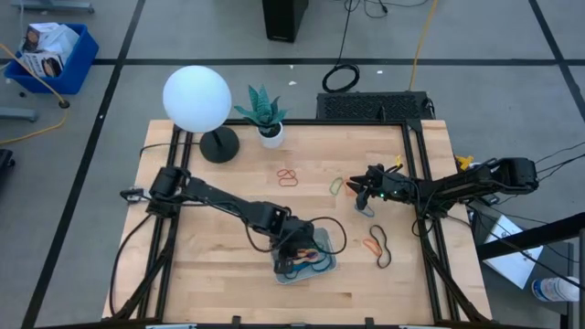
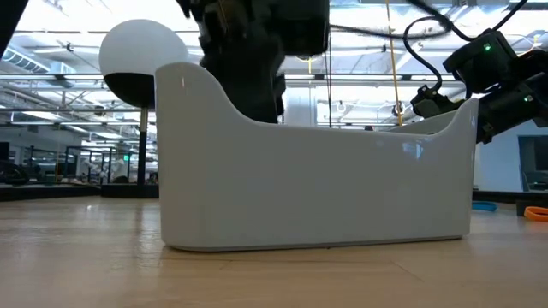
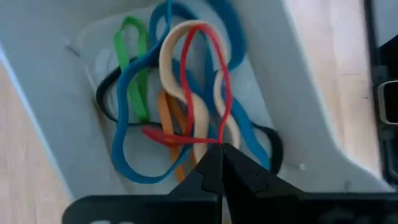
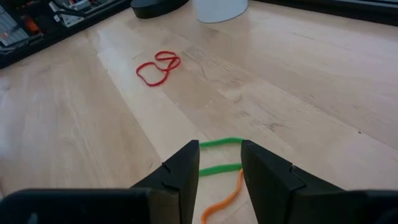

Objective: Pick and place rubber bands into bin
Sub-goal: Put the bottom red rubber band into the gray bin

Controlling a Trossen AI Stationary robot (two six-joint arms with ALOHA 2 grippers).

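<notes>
Filling the bin (image 3: 56,81) near the front edge of the table (image 1: 201,274) is a tangle of rubber bands (image 3: 186,99) in blue, green, tan, orange, red and black. The left gripper (image 3: 221,163) hangs directly over this pile with its fingers pressed together, pinching a red band (image 3: 214,74) that loops up out of the heap. More bands lie loose on the wood: a twisted red one (image 4: 158,67) toward the middle, and an orange and a black one (image 1: 377,246) near the right side. The right gripper (image 4: 220,163) sits low over the right part of the table, fingers parted short of a green band (image 4: 219,143) with an orange band (image 4: 227,198) just beside it.
</notes>
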